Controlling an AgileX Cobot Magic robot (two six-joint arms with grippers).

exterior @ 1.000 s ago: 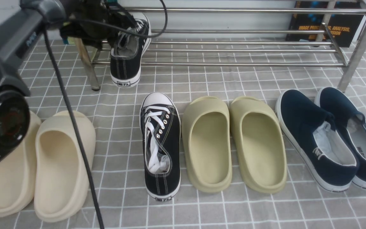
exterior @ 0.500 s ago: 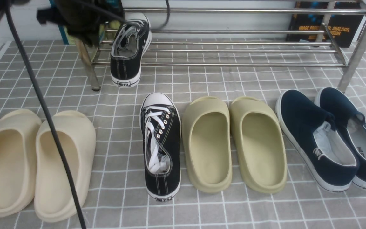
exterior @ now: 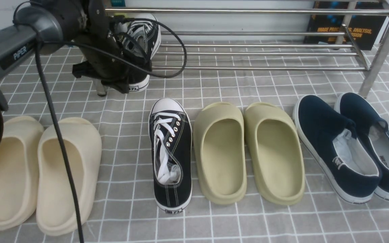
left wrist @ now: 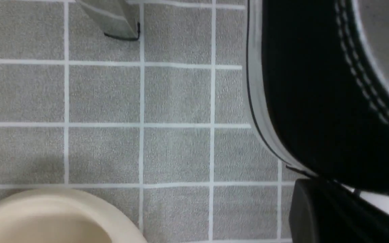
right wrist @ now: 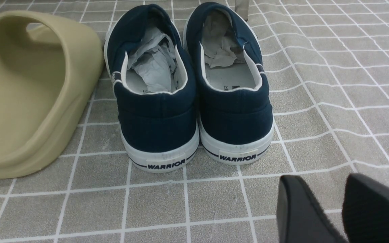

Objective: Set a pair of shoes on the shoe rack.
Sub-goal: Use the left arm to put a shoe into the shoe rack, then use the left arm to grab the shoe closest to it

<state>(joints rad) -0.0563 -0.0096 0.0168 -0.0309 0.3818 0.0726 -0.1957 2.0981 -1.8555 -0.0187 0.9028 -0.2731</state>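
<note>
Where the left end of the shoe rack (exterior: 248, 68) stands, one black sneaker (exterior: 147, 33) lies toe-inward on the lower bars, its heel jutting out past the front bar. The second sneaker (exterior: 171, 155) lies on the grey checked cloth (exterior: 130, 111), between the cream slides (exterior: 66, 168) and the olive slides (exterior: 221, 152). The left tool (exterior: 117, 82) sits low before the racked sneaker's heel, closed and empty; I cannot tell whether it touches the heel. The right tool (right wrist: 336, 202) hovers near the heels of the navy slip-ons (right wrist: 157, 114), fingers parted, holding nothing.
</note>
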